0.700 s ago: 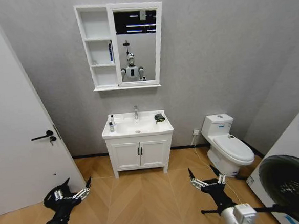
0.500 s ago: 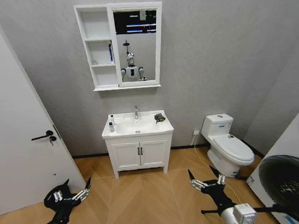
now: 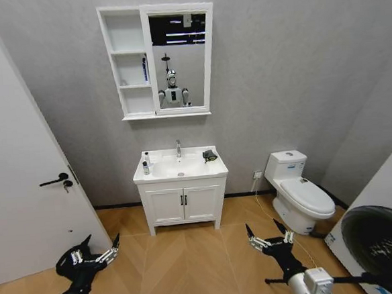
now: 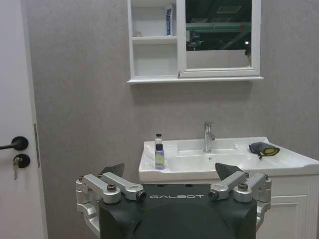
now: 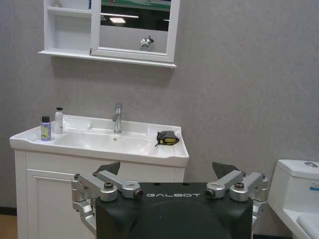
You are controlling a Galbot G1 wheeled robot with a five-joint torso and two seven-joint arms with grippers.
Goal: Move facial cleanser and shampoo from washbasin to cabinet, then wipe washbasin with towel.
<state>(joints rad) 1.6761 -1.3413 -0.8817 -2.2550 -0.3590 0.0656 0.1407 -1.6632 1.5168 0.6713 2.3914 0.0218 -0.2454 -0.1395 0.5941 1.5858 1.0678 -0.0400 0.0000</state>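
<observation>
At centre frame in the head view, the washbasin (image 3: 179, 167) stands against the grey wall on a low two-door unit (image 3: 183, 203), well apart from both grippers. Two small bottles sit on its left rim, touching or nearly so: a clear one with a black cap (image 4: 158, 139) behind, a purple one with a yellow label (image 4: 159, 157) in front. Which is cleanser and which shampoo cannot be told. The towel (image 3: 210, 155), dark with a yellow-green edge, lies bunched on the basin's right rim, beside the bowl. The chrome tap (image 3: 178, 147) stands upright at the back centre.

The cabinet (image 3: 158, 61) hangs on the wall above the basin, upper centre of frame, three open shelves on its left and the mirror on its right. A blue upright item (image 3: 145, 68) stands in the middle shelf.

The left gripper (image 3: 94, 253) hovers at lower left over the wooden floor (image 3: 184, 262), fingers spread wide, holding nothing. The right gripper (image 3: 269, 236) hovers at lower right, fingers likewise wide and empty. A toilet (image 3: 298, 190) stands at right of the basin.
</observation>
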